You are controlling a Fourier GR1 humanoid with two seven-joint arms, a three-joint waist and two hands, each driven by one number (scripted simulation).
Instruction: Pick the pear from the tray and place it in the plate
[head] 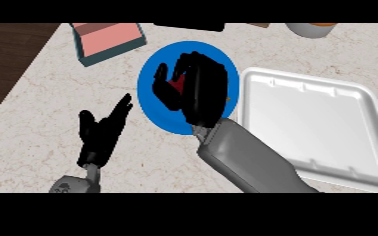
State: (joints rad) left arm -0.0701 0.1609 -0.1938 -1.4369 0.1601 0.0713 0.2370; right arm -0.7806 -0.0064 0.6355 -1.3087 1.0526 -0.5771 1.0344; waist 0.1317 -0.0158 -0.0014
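Pear [177,82] shows only as a red sliver inside your right hand [193,87], whose fingers curl round it above the blue plate [151,107]; the white tray [310,125] lies to the right on the desk [44,105]. Your left hand [103,127] rests open beside the plate. Release from this height and the fruit may roll off the rim; how high it hangs cannot be told.
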